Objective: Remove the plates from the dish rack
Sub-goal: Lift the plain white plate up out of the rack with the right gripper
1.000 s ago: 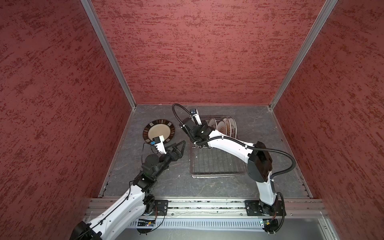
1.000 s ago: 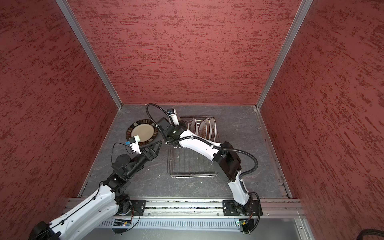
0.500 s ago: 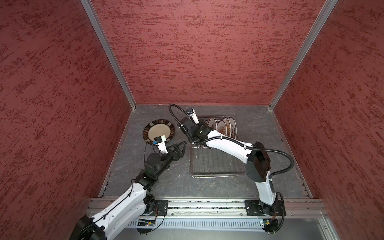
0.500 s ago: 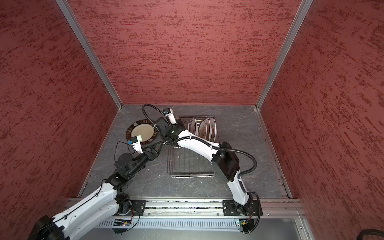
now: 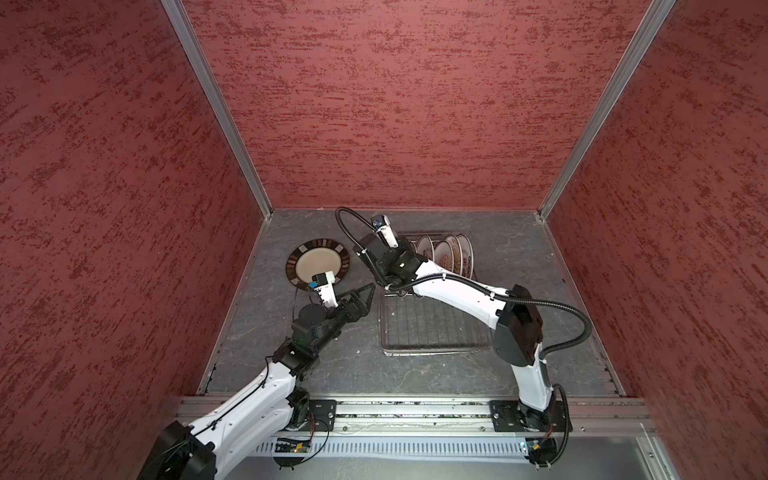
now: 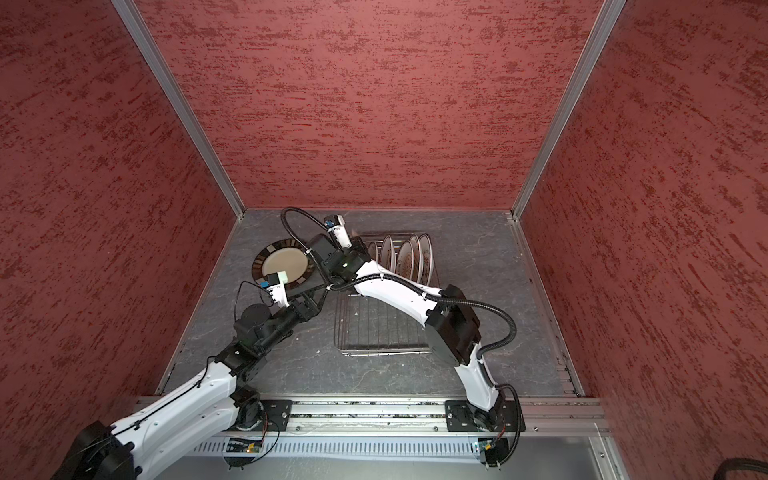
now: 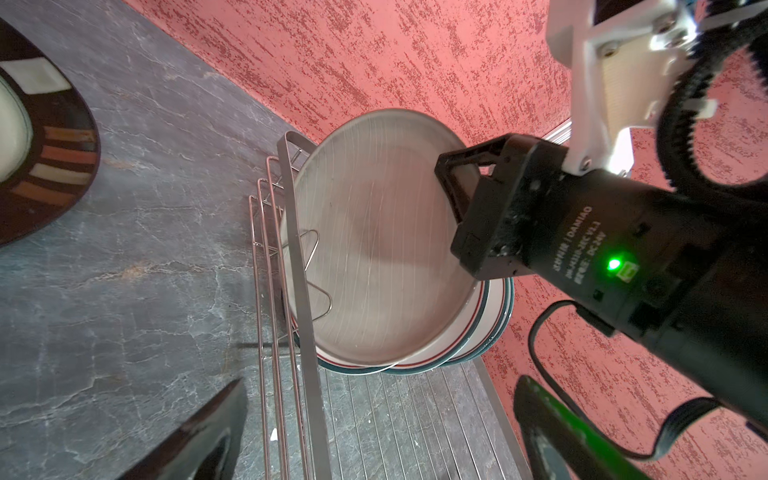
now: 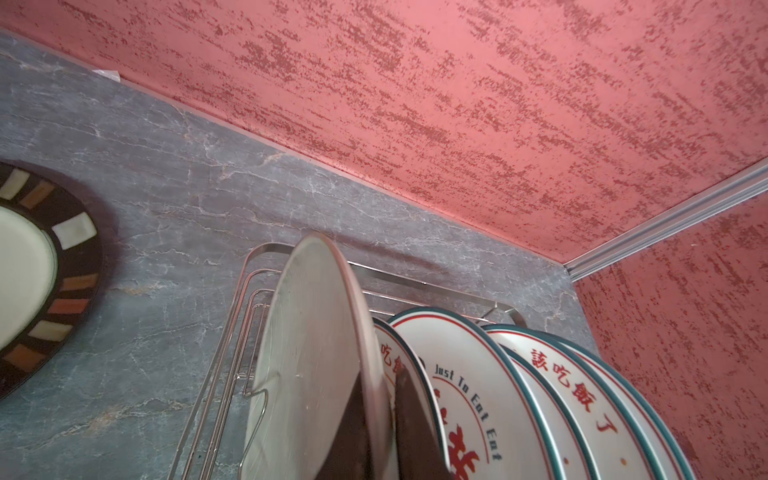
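Right hand (image 8: pixel 381 386) is clamped on the plain off-white round plate (image 8: pixel 307 353) in the silver wire rack (image 5: pixel 432 332), left hand (image 5: pixel 361 295) spread wide.

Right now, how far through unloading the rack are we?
Done: striped plate lies flat on the table beside the dish rack. In hand: right gripper shut on the rim of the plain plate, not yet out. Remaining: patterned plates standing behind it; left gripper open.

Robot lab enclosure: red textured walls (image 5: pixel 395 104); aluminium corner posts (image 5: pixel 218 108); grey marbled tabletop (image 5: pixel 519 257); aluminium base rail (image 5: pixel 415 411).
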Motion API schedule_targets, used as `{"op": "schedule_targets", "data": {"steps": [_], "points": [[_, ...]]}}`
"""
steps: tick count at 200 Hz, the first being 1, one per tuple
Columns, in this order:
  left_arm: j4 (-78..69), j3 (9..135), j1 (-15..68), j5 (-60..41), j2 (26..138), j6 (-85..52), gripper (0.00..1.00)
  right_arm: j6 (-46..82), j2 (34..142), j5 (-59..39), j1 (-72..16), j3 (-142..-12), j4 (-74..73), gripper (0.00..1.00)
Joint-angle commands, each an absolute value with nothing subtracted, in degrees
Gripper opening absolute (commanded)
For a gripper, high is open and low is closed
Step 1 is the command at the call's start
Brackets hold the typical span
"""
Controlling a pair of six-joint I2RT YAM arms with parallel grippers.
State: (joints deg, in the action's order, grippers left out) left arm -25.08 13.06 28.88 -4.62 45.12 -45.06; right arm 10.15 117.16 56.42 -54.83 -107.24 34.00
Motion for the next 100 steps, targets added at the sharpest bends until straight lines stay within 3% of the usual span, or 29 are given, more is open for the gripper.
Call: {"op": "schedule_targets", "data": {"steps": [1, 62, 100], "points": [[-26.9, 13.7, 28.4, -5.3, 44.7, -45.4, 0.99, 8.3, 111.0, 63.3, -55.5, -107.3, 27.7, 0.0], [-26.9, 13.5, 28.4, -5.4, 44.7, -45.6, 0.99, 5.2, 107.4, 65.4, -56.6, -103.3, 22.6, 0.0], [-31.7, 12.3, 28.3, -7.6, 44.1, -45.3, 0.99, 5.2, 100.7, 57.4, -56.7, -95.9, 16.2, 0.0]]}}
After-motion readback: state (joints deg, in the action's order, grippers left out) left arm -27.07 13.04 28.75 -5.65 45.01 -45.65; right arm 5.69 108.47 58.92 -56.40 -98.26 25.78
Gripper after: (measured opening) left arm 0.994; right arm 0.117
